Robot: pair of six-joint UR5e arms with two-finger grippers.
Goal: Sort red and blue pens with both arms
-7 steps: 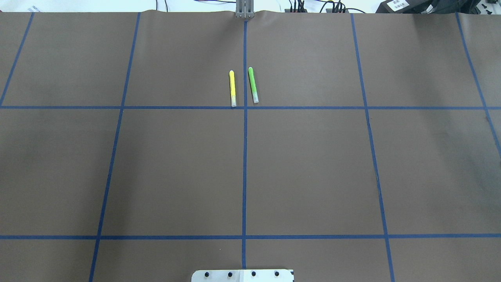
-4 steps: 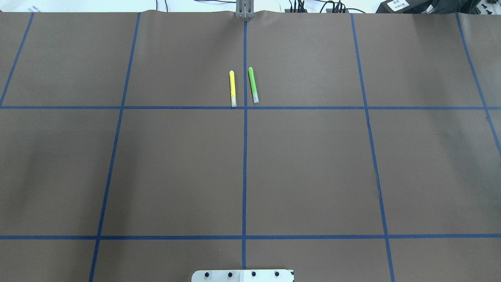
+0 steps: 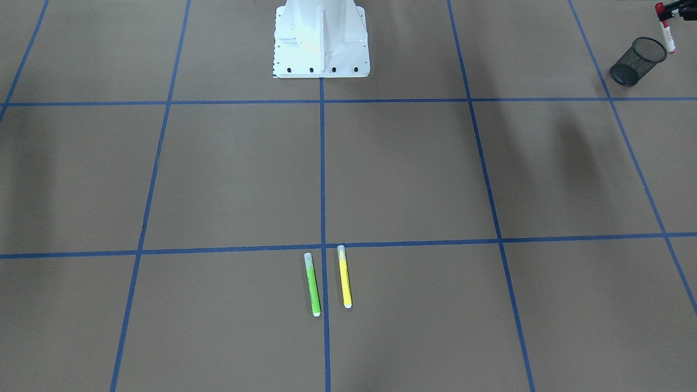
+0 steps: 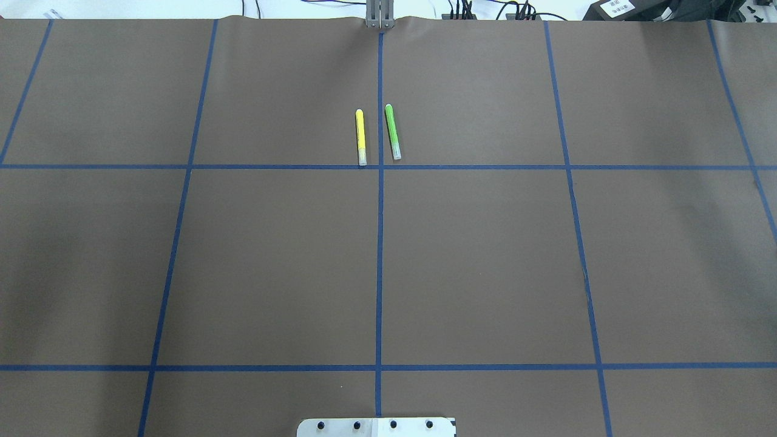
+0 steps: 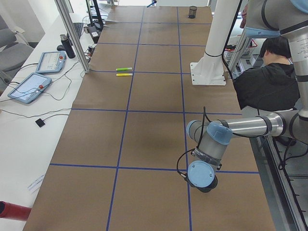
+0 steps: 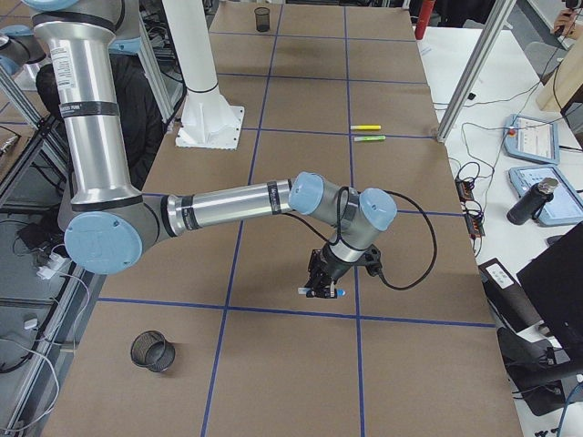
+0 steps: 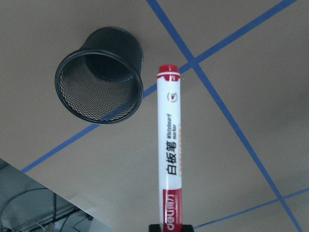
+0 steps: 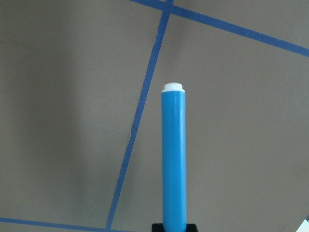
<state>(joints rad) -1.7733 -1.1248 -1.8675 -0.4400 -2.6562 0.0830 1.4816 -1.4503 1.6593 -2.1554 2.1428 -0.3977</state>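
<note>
**Left gripper.** My left gripper [image 7: 166, 227] was clamped on one red end of a slim red-capped marker [image 7: 170, 145] with a white printed barrel. Only the black finger tips showed at the bottom edge of the wrist view.

- Writing: the barrel read "Whiteboard marker" in small print and "白板笔" in large black characters. The red band at my fingers appeared to read "deli" in white. A small round logo sat near the far end; I could not read it.
- Position: the marker pointed away from the gripper toward the table. Its far red end lay just beside the rim of a round black wire-mesh cup [image 7: 99, 77] and outside the opening. I could not tell its height above the cup.

**Right gripper.** My right gripper [image 8: 175, 227] was clamped on the near end of a bright blue pen [image 8: 174, 159].

- Writing: the visible side of the pen was plain blue.
- Position: its white end pointed away from the gripper, over the brown paper-covered table [image 4: 485, 255] and beside a blue tape line [image 8: 145, 111]. In the exterior right view a second black mesh cup [image 6: 152, 350] stood well apart from this gripper.

**Other items.** A green pen with a clear cap [image 4: 393, 132] and a yellow pen with a clear cap [image 4: 360, 137] lay side by side but not touching. One lay on each side of the centre tape line, toward the far edge and well apart from both grippers. A person in a dark top [image 5: 269, 77] sat behind my white pedestal [image 3: 320, 38].
</note>
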